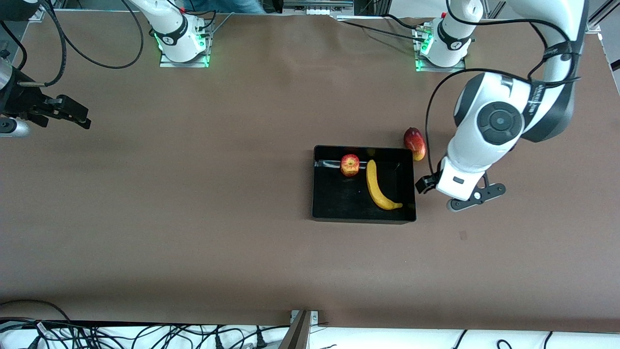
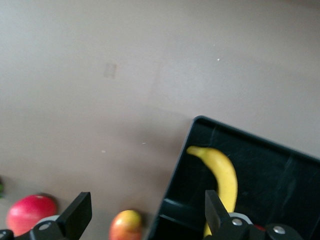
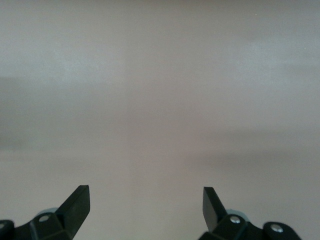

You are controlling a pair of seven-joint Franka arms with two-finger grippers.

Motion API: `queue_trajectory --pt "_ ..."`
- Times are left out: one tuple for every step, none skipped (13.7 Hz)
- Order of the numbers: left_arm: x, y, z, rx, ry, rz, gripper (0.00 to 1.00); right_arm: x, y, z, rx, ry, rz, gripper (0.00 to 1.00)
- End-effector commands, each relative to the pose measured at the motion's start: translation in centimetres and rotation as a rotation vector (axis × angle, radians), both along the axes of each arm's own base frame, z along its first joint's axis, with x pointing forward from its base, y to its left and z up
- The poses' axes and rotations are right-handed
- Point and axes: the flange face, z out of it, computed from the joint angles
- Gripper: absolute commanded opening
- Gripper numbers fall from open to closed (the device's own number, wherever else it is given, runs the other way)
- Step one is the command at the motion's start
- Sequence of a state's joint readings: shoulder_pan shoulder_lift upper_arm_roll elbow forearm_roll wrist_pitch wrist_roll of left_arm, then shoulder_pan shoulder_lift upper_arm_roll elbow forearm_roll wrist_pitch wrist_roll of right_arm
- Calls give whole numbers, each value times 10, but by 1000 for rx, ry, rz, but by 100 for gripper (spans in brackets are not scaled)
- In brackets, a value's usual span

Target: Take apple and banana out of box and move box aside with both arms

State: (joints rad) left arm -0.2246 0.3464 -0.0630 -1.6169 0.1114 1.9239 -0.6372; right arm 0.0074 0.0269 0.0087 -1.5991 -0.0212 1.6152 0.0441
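A black box (image 1: pixel 363 206) sits on the brown table (image 1: pixel 193 218), toward the left arm's end. Inside it lie an apple (image 1: pixel 349 165) and a banana (image 1: pixel 378 186), side by side without touching; the apple rests close to the box wall farthest from the front camera, and the banana runs lengthwise with one tip near the wall closest to that camera. A mango (image 1: pixel 415 143) lies on the table just outside the box's corner, by the left arm (image 1: pixel 489 126).

The left gripper (image 2: pixel 145 217) hovers over the box's edge at that end, fingers (image 2: pixel 77 212) spread wide and holding nothing; its wrist view shows the banana, the mango and a red fruit (image 2: pixel 30 212) below.

The right gripper (image 1: pixel 72 115) waits over bare table at the right arm's end, its fingers (image 3: pixel 75 205) also spread and empty.
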Motion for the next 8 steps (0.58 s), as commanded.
queue_trajectory --pt "-10 28 30 17 44 -124 100 1 -1 4 7 3 -10 100" --pt "-13 38 41 6 52 -155 100 1 0 4 7 3 -8 100" --pt "-16 47 50 -4 58 -164 100 1 -1 4 7 3 -10 100" --pt "-18 54 55 -7 67 -175 100 1 0 4 7 3 -8 100" --pt "-19 55 59 -7 69 -179 100 1 0 4 7 3 -8 100" --pt "-19 55 59 -8 67 -170 100 1 -1 4 7 3 -10 100" --pt "-19 50 57 -25 65 -143 100 1 -1 4 7 3 -11 100" --pt "-19 40 50 -46 71 -97 100 1 -1 4 7 3 -11 100"
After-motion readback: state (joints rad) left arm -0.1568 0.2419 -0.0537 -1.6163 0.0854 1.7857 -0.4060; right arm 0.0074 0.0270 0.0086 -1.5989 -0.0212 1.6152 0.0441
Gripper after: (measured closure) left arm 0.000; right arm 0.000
